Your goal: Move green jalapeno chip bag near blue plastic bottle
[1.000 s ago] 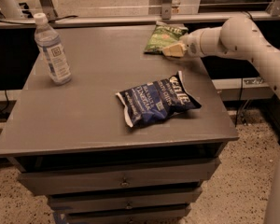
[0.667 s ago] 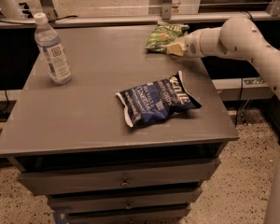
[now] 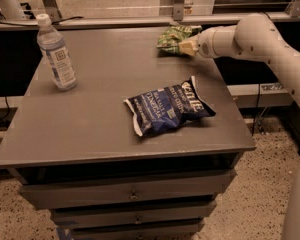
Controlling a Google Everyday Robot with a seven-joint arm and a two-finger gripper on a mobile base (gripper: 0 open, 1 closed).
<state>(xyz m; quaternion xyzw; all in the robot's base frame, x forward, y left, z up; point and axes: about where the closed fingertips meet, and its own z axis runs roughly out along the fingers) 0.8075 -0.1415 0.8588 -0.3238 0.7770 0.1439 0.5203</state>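
Green jalapeno chip bag (image 3: 174, 37): it is at the far right part of the table (image 3: 90, 129), close to the back edge.
Which way the bag goes: its long side runs left to right, almost along the back edge. The left end sits a bit nearer to the camera and the right end a bit farther back.
Bag look: crinkly and green, with some light marks on it. The words are too small to read.
Gripper (image 3: 187, 47): it is at the right end of the green bag, low over the table. It comes in from the right side.
Bag and gripper: they touch. The bag sticks out to the left of the gripper.
Gripper state: it is closed on the bag.
Arm (image 3: 260, 34): white and round, it reaches in from the right of the table.
Blue plastic bottle (image 3: 56, 54): it stands up straight at the far left of the table, with its white cap on top. It is well apart from the green bag.
Dark blue chip bag (image 3: 167, 109): it lies flat near the middle right of the table, nearer to the front than the green bag and not touching it.
Drawers (image 3: 130, 194): they are under the table top, shut.
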